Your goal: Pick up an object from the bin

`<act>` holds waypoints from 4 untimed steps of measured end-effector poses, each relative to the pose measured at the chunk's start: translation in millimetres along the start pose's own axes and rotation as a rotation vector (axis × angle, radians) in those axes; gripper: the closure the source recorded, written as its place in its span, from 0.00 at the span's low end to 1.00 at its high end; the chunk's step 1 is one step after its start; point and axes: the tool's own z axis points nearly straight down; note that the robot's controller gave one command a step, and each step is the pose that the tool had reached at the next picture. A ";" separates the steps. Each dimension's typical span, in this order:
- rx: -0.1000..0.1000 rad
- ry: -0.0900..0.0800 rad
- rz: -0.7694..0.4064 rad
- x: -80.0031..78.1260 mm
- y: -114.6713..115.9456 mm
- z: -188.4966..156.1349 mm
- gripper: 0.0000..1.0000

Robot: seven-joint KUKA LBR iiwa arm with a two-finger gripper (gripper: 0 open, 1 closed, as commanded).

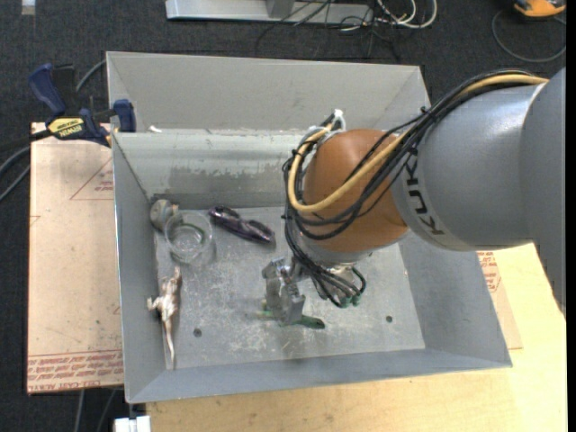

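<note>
In the middle of the bin [261, 93] floor, a little toward the near wall: gripper [287, 302] set low, its tip at the floor or just above it. Contact not clear.
- Claw state: cannot tell whether it is wide or narrow; the grey metal of the tip reads as one block from this angle.
- Under the tip: thin green piece [309, 322], flat on the floor, one end poking out on the near right side of the gripper, with a trace of green also at its left. Held or only lying beneath: cannot tell.
- Above the gripper: orange cover [346, 192] on the wrist, looped with cables [301, 210]; arm [486, 169] enters from the right.
- Left half of the floor, well apart from the gripper: clear cup [189, 241], small grey lump [163, 211] touching it at the far left, dark purple piece [241, 226] lying slantwise just right of the cup, and a tan figure [166, 309] along the left wall.
</note>
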 end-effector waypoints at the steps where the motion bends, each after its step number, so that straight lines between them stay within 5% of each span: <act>1: 0.000 0.000 0.000 0.0 0.1 0.0 0.00; 2: 0.000 0.000 0.000 0.0 0.1 0.0 0.00; 3: 0.000 0.001 -0.198 -6.3 -29.2 47.7 0.00; 4: -0.002 -0.002 -0.321 -22.0 -27.7 65.5 1.00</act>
